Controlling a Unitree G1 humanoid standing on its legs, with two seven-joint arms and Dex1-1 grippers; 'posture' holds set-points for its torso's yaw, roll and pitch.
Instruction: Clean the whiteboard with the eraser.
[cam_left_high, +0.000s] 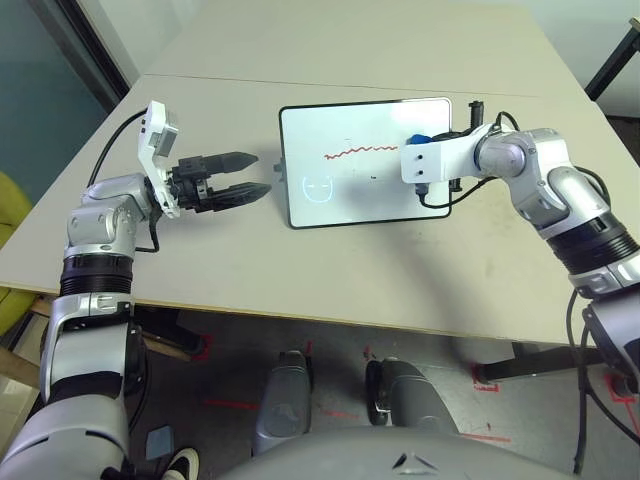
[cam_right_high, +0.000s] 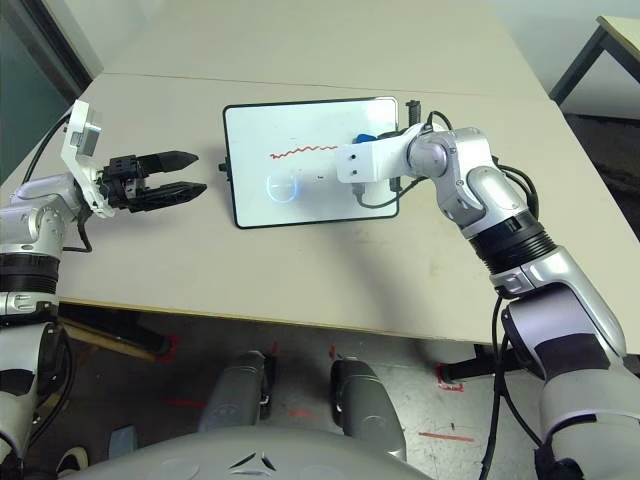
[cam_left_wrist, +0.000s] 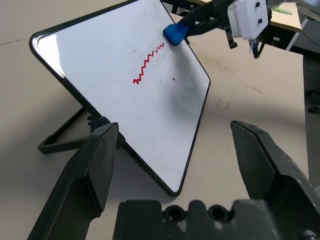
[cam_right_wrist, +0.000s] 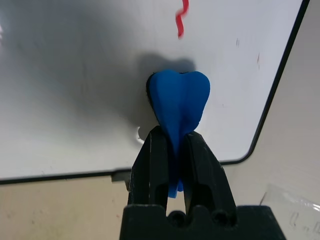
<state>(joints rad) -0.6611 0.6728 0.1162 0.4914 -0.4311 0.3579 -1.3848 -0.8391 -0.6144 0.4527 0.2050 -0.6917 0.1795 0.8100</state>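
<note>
Nothing here can be read as words or numbers. The whiteboard (cam_left_high: 365, 163) carries only a red zigzag squiggle (cam_left_high: 360, 151) and a faint circular face reflection (cam_left_high: 318, 187); no label or brand is legible.

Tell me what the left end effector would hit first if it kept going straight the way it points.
Probably the small black-framed whiteboard: the open left end effector points at its near edge with bare table between, though depth is uncertain.
</note>
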